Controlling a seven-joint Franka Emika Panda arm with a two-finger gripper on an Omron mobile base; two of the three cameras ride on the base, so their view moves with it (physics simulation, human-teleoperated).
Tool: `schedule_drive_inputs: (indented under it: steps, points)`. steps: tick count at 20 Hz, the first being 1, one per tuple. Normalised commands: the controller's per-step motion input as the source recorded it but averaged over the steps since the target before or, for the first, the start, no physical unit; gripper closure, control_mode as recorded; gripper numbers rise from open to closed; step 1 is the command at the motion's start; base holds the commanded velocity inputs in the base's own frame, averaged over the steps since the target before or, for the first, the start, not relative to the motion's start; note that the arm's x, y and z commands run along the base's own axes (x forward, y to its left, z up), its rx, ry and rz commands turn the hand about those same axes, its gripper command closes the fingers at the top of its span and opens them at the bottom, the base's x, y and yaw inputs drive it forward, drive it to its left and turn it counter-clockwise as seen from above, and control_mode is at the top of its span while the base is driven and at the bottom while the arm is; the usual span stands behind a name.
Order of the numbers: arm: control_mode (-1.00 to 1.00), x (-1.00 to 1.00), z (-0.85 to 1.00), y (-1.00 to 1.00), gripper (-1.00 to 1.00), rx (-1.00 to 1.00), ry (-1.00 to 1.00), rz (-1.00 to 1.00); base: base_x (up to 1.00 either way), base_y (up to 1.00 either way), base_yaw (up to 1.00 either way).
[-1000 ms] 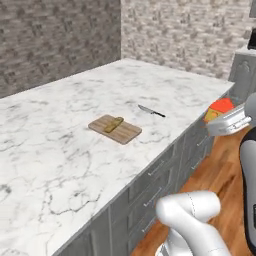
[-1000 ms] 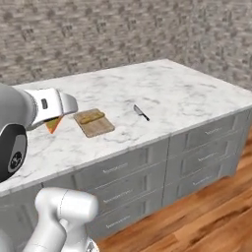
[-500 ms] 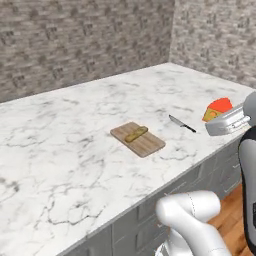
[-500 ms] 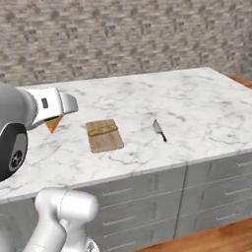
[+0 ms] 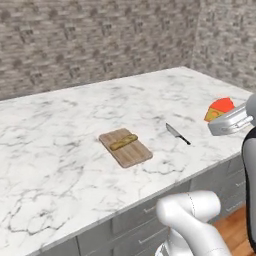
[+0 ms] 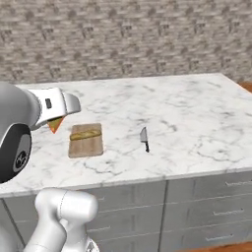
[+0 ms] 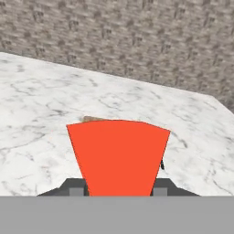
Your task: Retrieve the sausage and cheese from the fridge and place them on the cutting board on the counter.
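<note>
My gripper (image 7: 118, 189) is shut on the cheese (image 7: 119, 155), a wedge whose red edge faces the hand camera. From the base cameras the cheese (image 5: 220, 109) (image 6: 55, 124) is yellow-orange with a red rim, held in the air above the counter (image 5: 60, 125) (image 6: 197, 113). The gripper (image 5: 218, 117) (image 6: 59, 120) hovers beside the cutting board (image 5: 134, 156) (image 6: 84, 146), a small light-brown wooden board. A sliver of the board (image 7: 91, 119) peeks over the cheese. The sausage is on the board, and the fridge is out of view.
The yellowish-tan elongated sausage (image 5: 123, 142) (image 6: 85, 134) lies on the board. A knife (image 5: 177, 134) (image 6: 144, 138) with a dark handle rests on the marble beside it. Grey drawer fronts (image 6: 206, 206) run below the counter. A stone wall (image 6: 128, 34) stands behind.
The whole picture has shifted, so the base has moved along the counter. The cheese stays in my gripper, which keeps its place in the views.
</note>
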Motion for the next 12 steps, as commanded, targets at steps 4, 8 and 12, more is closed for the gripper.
schedule_drive_inputs:
  steps: [4,8,12]
  points:
    - [1.0,0.0,0.0,0.0,1.0,0.0,0.0,0.0,0.21,-0.25,0.31]
    - [1.0,0.0,0.0,0.0,1.0,0.0,0.0,0.0,0.27,-0.01,0.31]
    - [1.0,0.0,0.0,0.0,1.0,0.0,0.0,0.0,0.28,0.0,0.23]
